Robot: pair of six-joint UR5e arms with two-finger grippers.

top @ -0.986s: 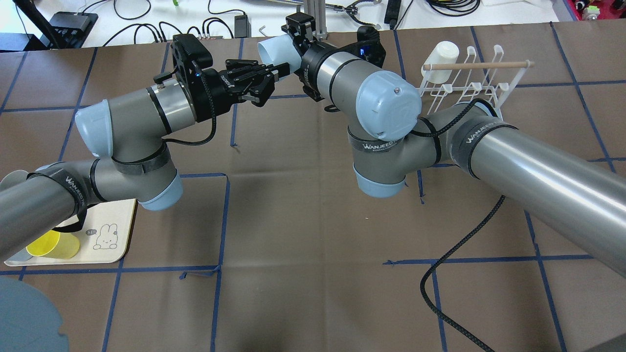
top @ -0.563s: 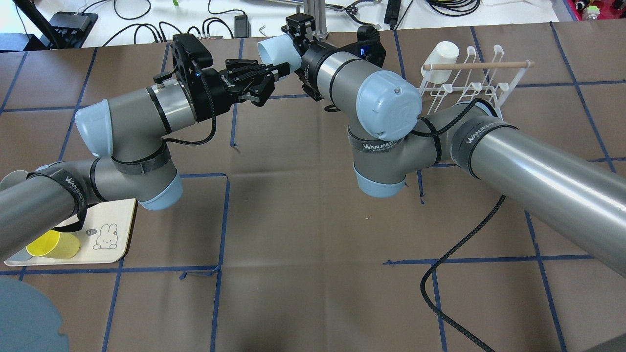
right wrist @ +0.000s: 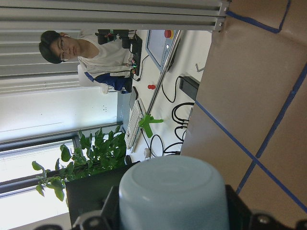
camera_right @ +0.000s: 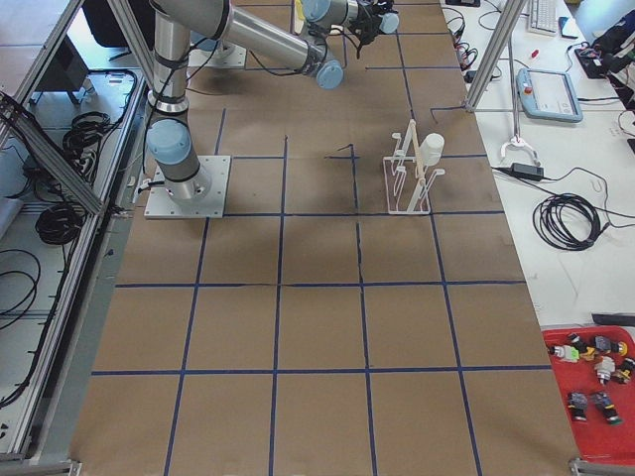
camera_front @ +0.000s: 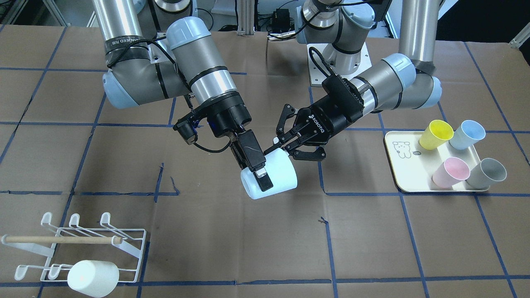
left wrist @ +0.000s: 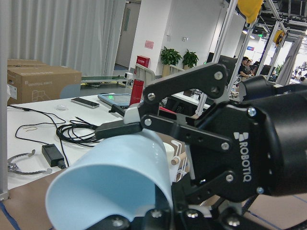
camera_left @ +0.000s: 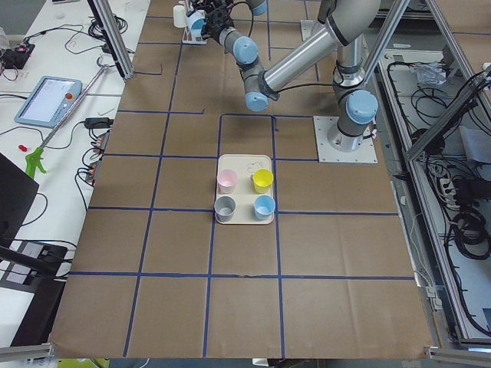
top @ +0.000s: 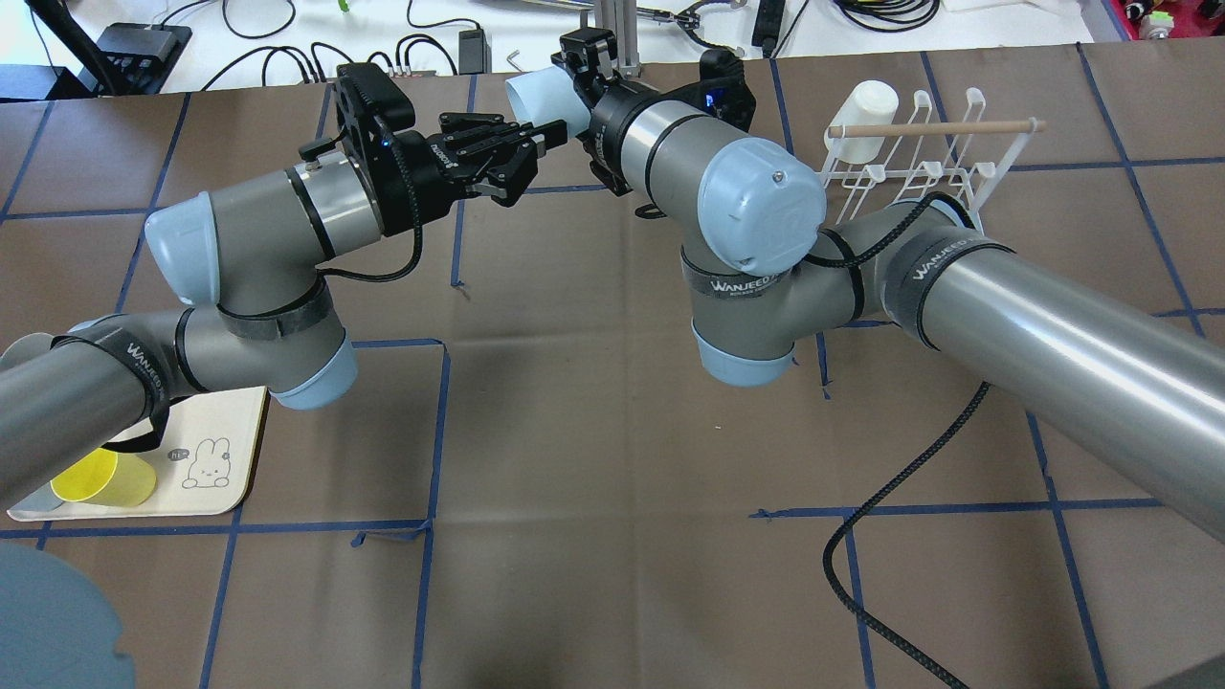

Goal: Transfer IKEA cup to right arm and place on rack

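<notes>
The pale blue IKEA cup hangs on its side above the middle of the table. My right gripper is shut on its wall near the base. The cup's base shows low in the right wrist view. My left gripper is almost shut at the cup's rim, which looms in the left wrist view. In the overhead view the cup lies between the left gripper and the right wrist. The white wire rack with its wooden rod stands far off on the right arm's side.
A white cup hangs on the rack's front prong. A cream bear tray on the left arm's side holds yellow, blue, pink and grey cups. A black cable lies on the table under the right arm.
My left arm and almost shut gripper have hardly moved. The right gripper and the cup have stayed put.
</notes>
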